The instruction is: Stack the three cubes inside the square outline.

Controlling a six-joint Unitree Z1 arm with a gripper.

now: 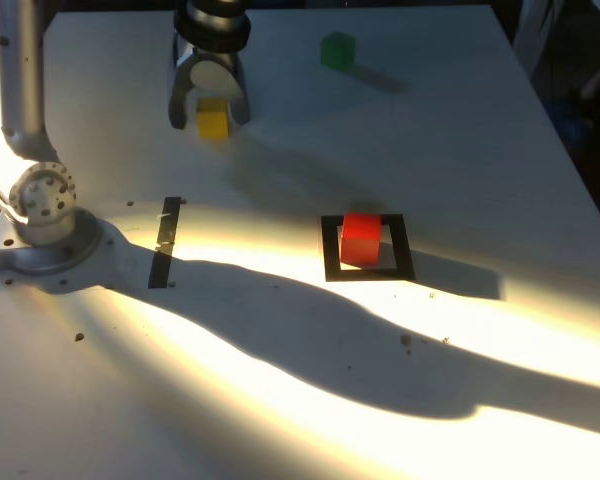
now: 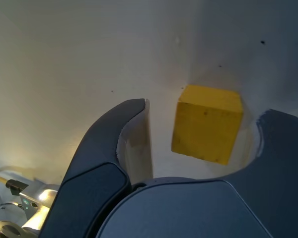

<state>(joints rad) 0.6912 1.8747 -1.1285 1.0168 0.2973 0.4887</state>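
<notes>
The red cube [image 1: 360,238] sits inside the square outline [image 1: 368,272] — one placed, two left. Far behind it, the gripper [image 1: 210,108] straddles the yellow cube [image 2: 207,123], jaws wide, not yet touching; the green cube [image 1: 337,50] waits beyond.

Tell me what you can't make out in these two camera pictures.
- Exterior view: the gripper covers the top of the yellow cube, so contact is unclear.
- Wrist view: the right-hand finger is cut off by the frame edge.
- Exterior view: the red cube hides part of the square outline.
</notes>
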